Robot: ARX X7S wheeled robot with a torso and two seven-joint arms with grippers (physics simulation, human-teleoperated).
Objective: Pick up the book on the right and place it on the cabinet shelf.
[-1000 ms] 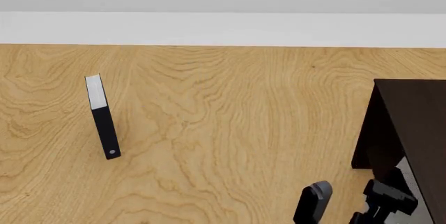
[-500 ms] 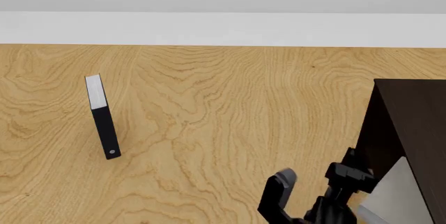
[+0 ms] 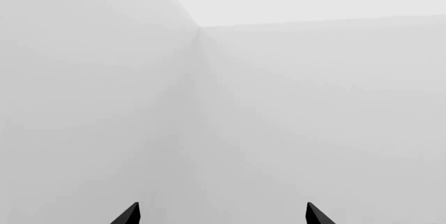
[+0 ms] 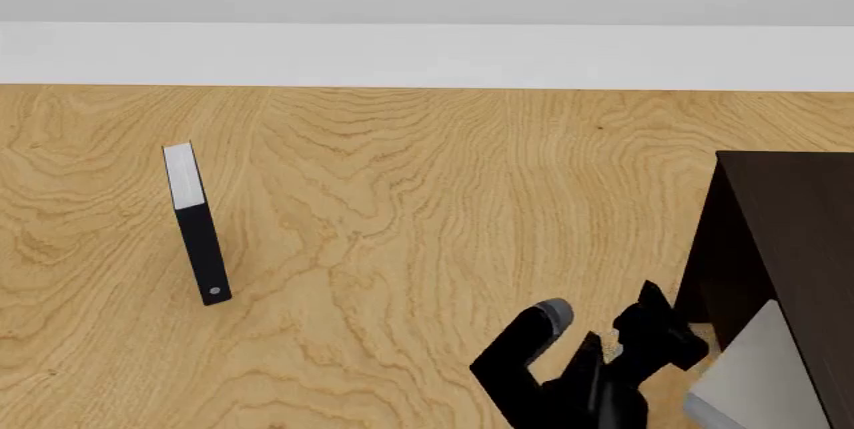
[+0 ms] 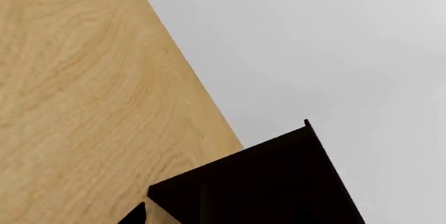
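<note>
The grey book (image 4: 745,374) lies flat inside the dark cabinet (image 4: 790,219) at the lower right, under its top board. The cabinet shelf beneath it is mostly hidden, and its spine does not show. My right gripper (image 4: 603,311) hovers over the floor just left of the cabinet. It is open, empty and apart from the book. In the right wrist view one dark fingertip (image 5: 136,216) shows beside the cabinet's top (image 5: 265,182). My left gripper (image 3: 221,219) is open, facing bare white walls, and is out of the head view.
A thin black book with a white dot (image 4: 200,229) stands on the wooden floor (image 4: 427,209) at the left. A white wall (image 4: 427,54) runs along the back. The cabinet's side panel (image 4: 714,269) stands close to my right gripper.
My right gripper has drawn back to the left, away from the cabinet, with its fingers apart. More of the grey book now shows, and it stays inside the cabinet.
</note>
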